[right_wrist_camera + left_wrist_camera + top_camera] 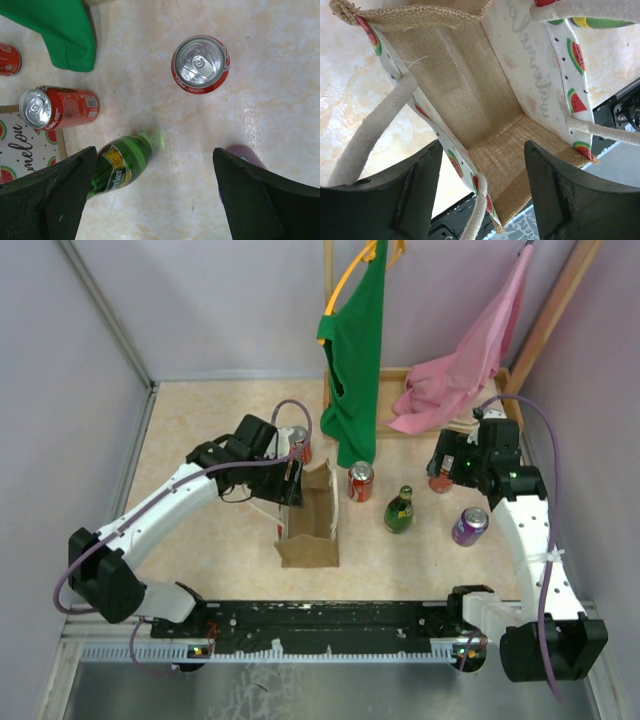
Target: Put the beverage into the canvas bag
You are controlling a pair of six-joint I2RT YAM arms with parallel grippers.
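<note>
The canvas bag (308, 525) stands open at the table's middle, tan with white rope handles. My left gripper (292, 478) is open at its far left rim. In the left wrist view its fingers (385, 200) straddle the bag's watermelon-print side wall (455, 162) and a rope handle (370, 135); the bag's inside (470, 90) shows no drink. My right gripper (443, 468) is open and empty above a red can (200, 64). A green bottle (117, 167), a second red can (57, 107) and a purple can (469, 526) stand nearby.
Another red can (300, 445) stands behind the left gripper. A green shirt (355, 360) hangs on a wooden rack at the back, with a pink cloth (460, 370) draped to its right. Grey walls close in both sides.
</note>
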